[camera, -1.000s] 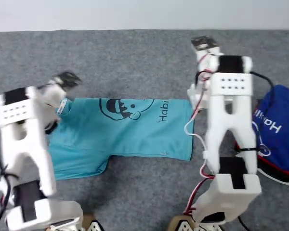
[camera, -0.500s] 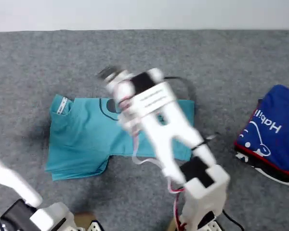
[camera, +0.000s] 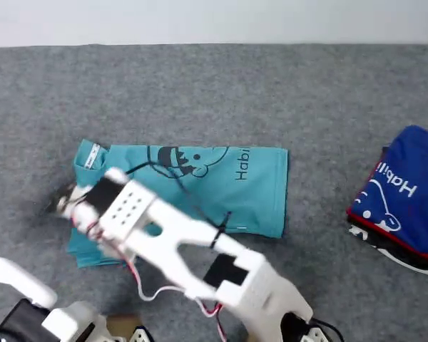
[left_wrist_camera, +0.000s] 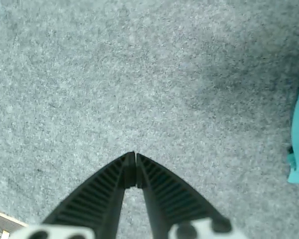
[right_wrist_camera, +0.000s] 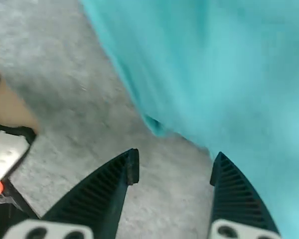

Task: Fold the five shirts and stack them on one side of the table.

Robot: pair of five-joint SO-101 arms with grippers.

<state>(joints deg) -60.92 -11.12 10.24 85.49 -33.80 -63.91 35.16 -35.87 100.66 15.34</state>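
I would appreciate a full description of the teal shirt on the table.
The teal shirt is soft-looking fabric, folded lengthwise and lying flat on the grey table. A white neck label shows at its left end, a dark cartoon print with lettering along its far side, the hem at its right. The right arm crosses above its left part, the open right gripper at its edge; contact is unclear.

Grey felt table point(camera: 200, 85): far strip open. Flat teal cotton shirt point(camera: 257, 192) occupies centre. White right arm point(camera: 171, 239) crosses near-left part. Blue-topped folded shirt stack point(camera: 403, 189) blocks right edge.
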